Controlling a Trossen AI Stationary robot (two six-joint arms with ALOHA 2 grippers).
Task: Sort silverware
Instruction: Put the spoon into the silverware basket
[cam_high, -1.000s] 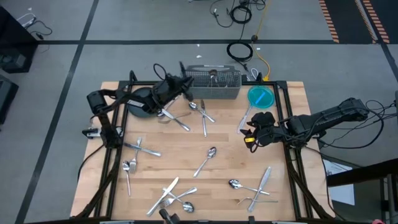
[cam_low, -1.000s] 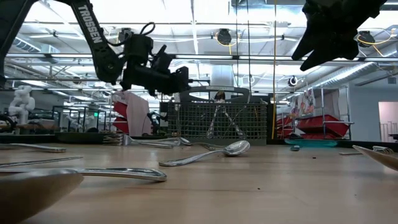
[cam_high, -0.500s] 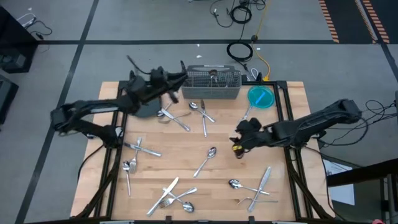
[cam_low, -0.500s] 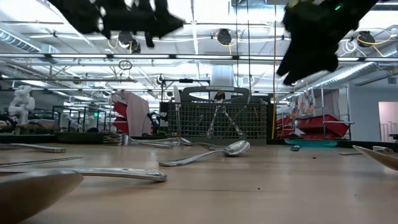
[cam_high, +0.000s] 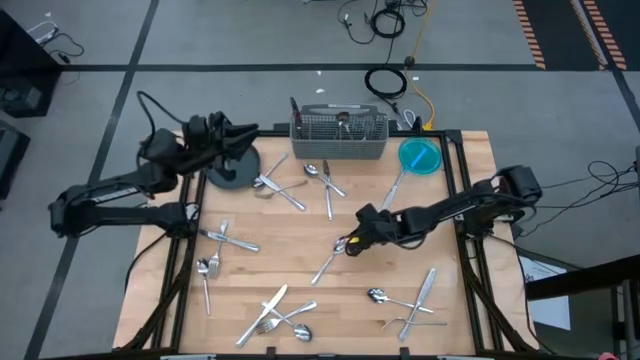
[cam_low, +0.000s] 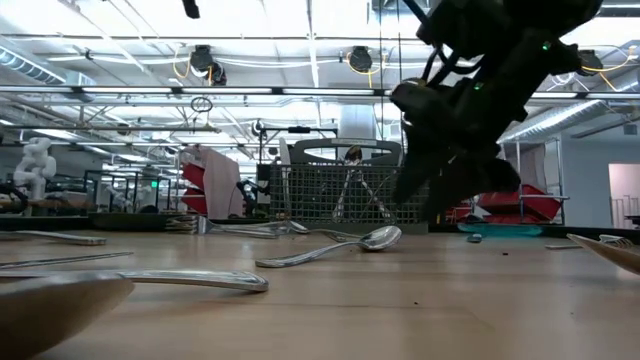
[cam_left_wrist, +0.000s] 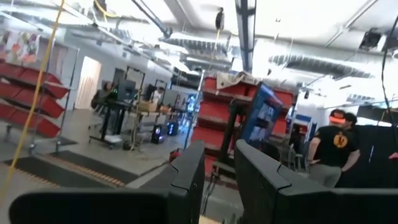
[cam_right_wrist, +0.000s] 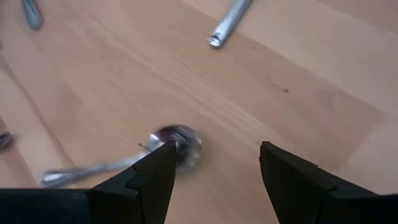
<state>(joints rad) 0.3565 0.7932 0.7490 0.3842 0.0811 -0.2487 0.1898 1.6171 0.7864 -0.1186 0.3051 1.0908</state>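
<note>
Silverware lies scattered over the wooden table (cam_high: 290, 230): forks, spoons and knives, several of them. One spoon (cam_high: 332, 256) lies near the table's middle, bowl (cam_right_wrist: 180, 146) up. My right gripper (cam_high: 348, 244) hangs open just over that bowl, slanting down from the table's right side; its fingers (cam_right_wrist: 155, 171) straddle the spot beside the bowl, and I see no touch. My left gripper (cam_high: 248, 131) is raised high over the table's far left corner. Its fingers (cam_left_wrist: 193, 171) are a little apart, with nothing between them.
A grey wire-mesh caddy (cam_high: 340, 136) with a few pieces standing in it sits at the far edge. A dark round plate (cam_high: 232, 172) lies at the far left, a teal round dish (cam_high: 418, 156) at the far right. Black frame rails (cam_high: 470, 250) run along both sides. A person (cam_left_wrist: 333, 152) stands in the room beyond.
My left gripper has risen from beside the caddy and drawn back toward the table's far left corner, tipping up. My right gripper has gone down and toward the table's middle, from right of it to just over the middle spoon. The silverware has kept still.
</note>
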